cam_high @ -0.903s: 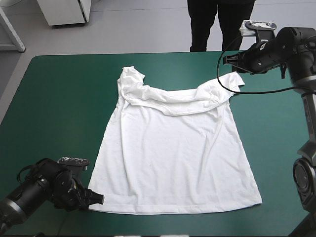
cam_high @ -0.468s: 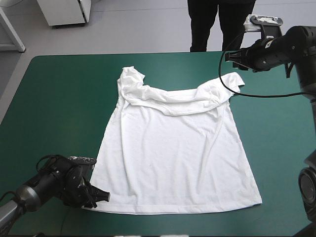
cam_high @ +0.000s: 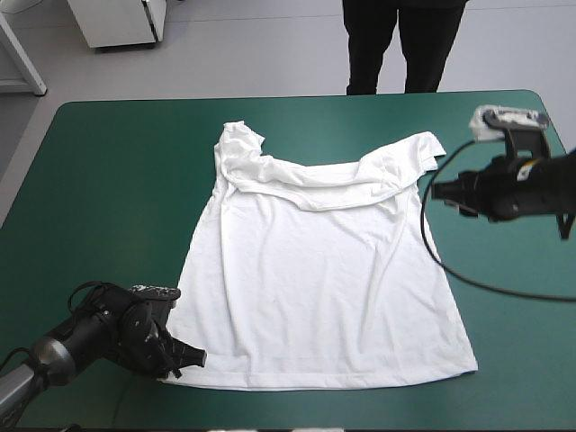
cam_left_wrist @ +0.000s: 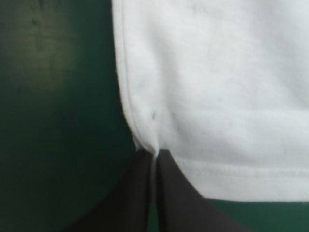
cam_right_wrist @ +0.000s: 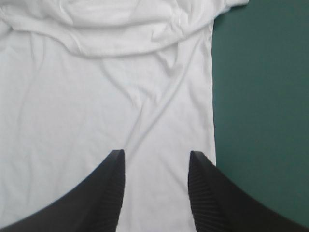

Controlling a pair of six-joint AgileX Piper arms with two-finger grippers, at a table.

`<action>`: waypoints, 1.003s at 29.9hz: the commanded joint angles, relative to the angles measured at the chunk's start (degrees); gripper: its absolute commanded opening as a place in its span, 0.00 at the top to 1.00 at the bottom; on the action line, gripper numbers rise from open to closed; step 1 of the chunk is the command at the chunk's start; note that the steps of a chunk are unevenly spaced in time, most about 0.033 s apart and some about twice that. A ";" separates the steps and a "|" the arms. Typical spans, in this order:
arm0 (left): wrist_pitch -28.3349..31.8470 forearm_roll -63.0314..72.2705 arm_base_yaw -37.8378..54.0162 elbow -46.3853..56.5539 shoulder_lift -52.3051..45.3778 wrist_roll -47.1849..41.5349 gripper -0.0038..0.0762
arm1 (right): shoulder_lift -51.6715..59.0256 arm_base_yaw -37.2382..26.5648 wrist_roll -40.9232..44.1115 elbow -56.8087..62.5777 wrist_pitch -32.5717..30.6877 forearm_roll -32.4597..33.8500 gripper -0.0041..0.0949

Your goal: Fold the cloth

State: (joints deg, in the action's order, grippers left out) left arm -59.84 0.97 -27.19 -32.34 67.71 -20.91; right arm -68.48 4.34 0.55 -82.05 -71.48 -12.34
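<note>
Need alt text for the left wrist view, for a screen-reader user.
The left hand, all but shut, pinches a hem corner of the white T-shirt. The T-shirt lies flat ahead of the hand, with the bare teal-green cover beside it.

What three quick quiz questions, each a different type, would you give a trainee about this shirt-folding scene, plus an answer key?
1. True or false: the right gripper is open.
2. Which part of the T-shirt is the left gripper shut on? A) left sleeve B) near-left hem corner C) right sleeve
3. Fill in: the T-shirt's collar lies toward the table's ___ edge.
Key: 1 true; 2 B; 3 far.
</note>
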 commanded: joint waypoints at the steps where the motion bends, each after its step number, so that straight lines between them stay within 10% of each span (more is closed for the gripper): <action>1: 0.54 -1.76 -0.15 2.59 1.33 -0.18 0.98 | 8.96 -0.46 -0.87 8.93 -0.13 -0.25 0.55; 20: 1.64 -1.76 -0.15 2.49 1.33 -0.18 0.98 | 19.93 -0.46 0.85 41.71 0.16 7.23 0.43; 30: 2.02 -1.99 -0.15 2.38 1.33 -0.15 0.98 | 19.45 -0.46 3.28 49.66 10.60 7.32 0.49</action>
State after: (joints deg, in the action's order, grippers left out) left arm -59.70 1.02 -27.19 -32.33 67.65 -20.91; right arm -48.83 4.34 3.03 -31.98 -64.75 -5.20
